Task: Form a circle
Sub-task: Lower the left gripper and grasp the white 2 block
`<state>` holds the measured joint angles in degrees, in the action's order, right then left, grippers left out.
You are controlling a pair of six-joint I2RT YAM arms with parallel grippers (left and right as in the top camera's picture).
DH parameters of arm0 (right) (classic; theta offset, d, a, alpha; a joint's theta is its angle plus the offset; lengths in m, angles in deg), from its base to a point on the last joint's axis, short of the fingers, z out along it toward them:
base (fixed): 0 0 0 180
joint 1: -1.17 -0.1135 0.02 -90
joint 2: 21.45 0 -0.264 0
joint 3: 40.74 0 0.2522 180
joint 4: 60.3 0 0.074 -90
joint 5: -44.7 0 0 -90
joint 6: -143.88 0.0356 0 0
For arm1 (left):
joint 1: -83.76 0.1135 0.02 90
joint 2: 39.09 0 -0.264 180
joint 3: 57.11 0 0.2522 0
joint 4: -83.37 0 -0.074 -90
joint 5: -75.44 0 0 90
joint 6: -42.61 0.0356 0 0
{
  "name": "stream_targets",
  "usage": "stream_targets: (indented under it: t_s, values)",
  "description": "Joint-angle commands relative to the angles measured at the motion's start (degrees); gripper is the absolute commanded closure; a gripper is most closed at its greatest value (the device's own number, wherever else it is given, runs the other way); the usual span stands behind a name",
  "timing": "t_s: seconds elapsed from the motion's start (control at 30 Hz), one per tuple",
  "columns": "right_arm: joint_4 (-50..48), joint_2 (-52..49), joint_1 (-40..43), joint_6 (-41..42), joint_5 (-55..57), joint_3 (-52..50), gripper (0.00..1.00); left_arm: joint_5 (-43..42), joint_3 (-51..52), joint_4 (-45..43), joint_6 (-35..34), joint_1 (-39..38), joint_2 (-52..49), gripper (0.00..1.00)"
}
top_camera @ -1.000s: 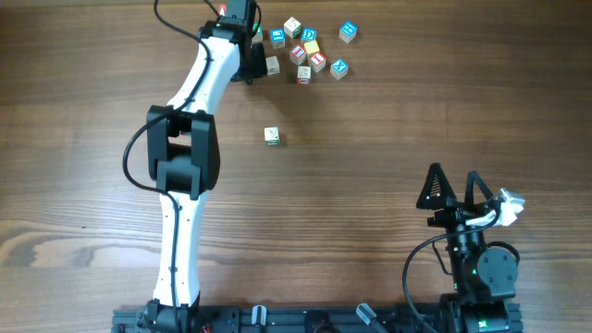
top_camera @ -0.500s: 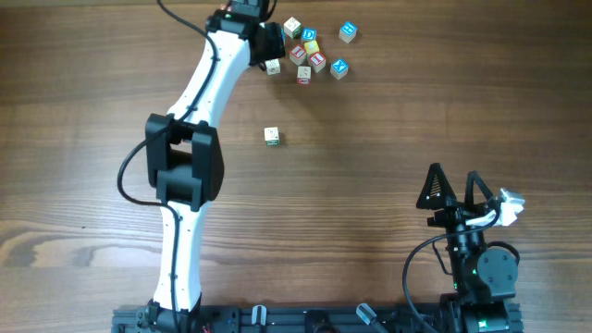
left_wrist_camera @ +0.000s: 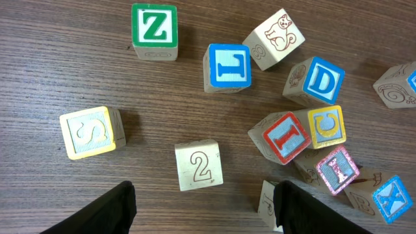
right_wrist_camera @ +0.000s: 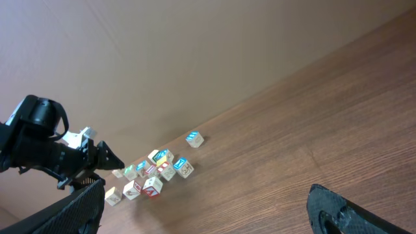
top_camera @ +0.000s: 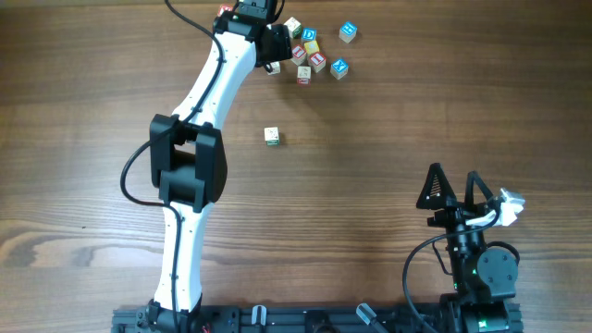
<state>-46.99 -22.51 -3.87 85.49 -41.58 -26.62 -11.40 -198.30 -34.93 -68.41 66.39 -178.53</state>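
Several small wooden letter cubes lie in a loose cluster (top_camera: 310, 51) at the table's far side, more a clump than a circle. In the left wrist view I see a cream "2" cube (left_wrist_camera: 198, 164), a red "I" cube (left_wrist_camera: 284, 138) and a blue "X" cube (left_wrist_camera: 391, 198). My left gripper (left_wrist_camera: 205, 214) hovers open over the cluster's left part (top_camera: 274, 46). The "2" cube lies just ahead of its gap, and another cream cube (left_wrist_camera: 267, 204) sits by the right finger. My right gripper (top_camera: 453, 185) stands open and empty, far from the cubes.
A lone cube with green print (top_camera: 271, 136) sits apart, nearer the table's middle. One blue cube (top_camera: 348, 32) lies off the cluster's far right. A green "Z" cube (left_wrist_camera: 154, 29) and a yellow "S" cube (left_wrist_camera: 88, 132) sit to the cluster's left side.
My left gripper has opened wide and shifted right and toward the far edge, over the cluster's left side. The right arm has not moved.
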Motion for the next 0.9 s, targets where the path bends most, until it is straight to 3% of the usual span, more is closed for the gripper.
stream_targets:
  t_s: [0.0,0.53,0.87]
  values:
    - [-0.3,0.2,0.3,0.1,0.6,-0.1,0.0,0.4,0.0,-0.7,-0.7,0.1,0.0,0.28]
    - [-0.3,0.2,0.3,0.1,0.6,-0.1,0.0,0.4,0.0,-4.2,-0.4,0.3,-3.8,0.23]
    - [-0.3,0.2,0.3,0.1,0.6,-0.1,0.0,0.3,0.0,-3.3,-0.4,0.0,-4.7,0.27]
